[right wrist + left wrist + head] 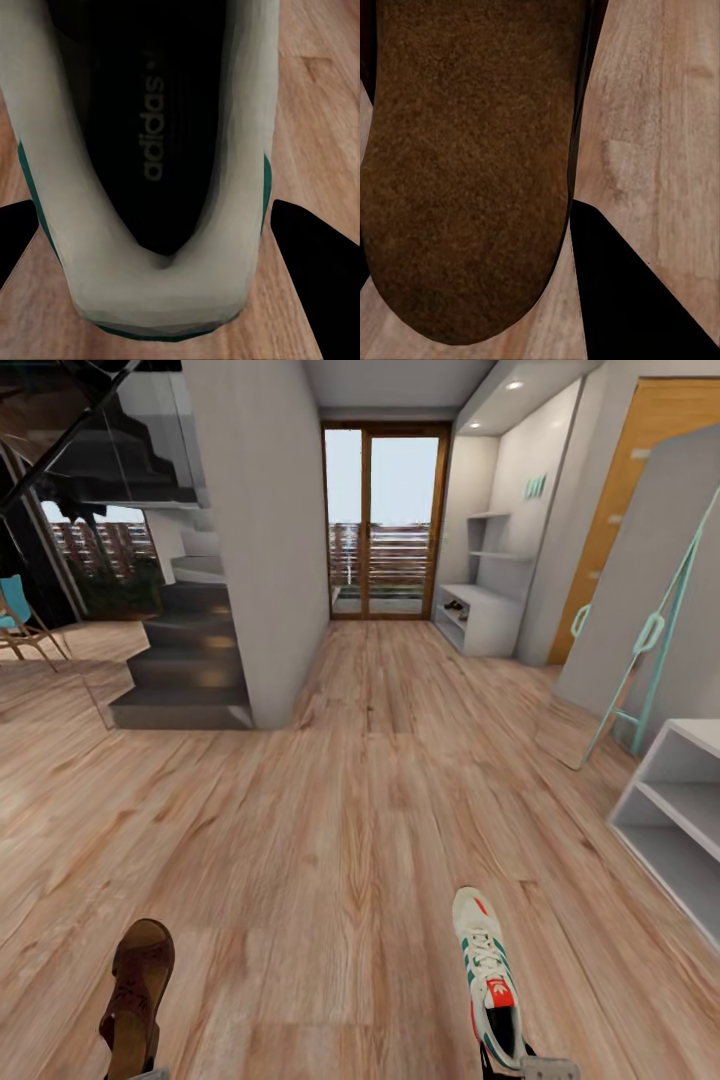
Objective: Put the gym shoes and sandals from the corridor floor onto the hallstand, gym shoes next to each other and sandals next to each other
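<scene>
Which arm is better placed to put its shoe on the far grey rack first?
Probably the right. Its gym shoe is on the same side as the hallstand far down the corridor; the left arm's sandal is on the opposite side.

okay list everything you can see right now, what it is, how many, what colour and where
gym shoe: one, white with green stripes and red tongue label, held at lower right
sandal: one, dark brown, held at lower left
corridor floor: one, warm brown planks
hallstand: one, pale grey, far end on the right
white shelf unit: one, right edge
teal-framed mirror: one, standing on the right
staircase: one, dark grey, left
glass door: one, wood-framed, far end
right gripper: one, grey, on the shoe's heel
</scene>
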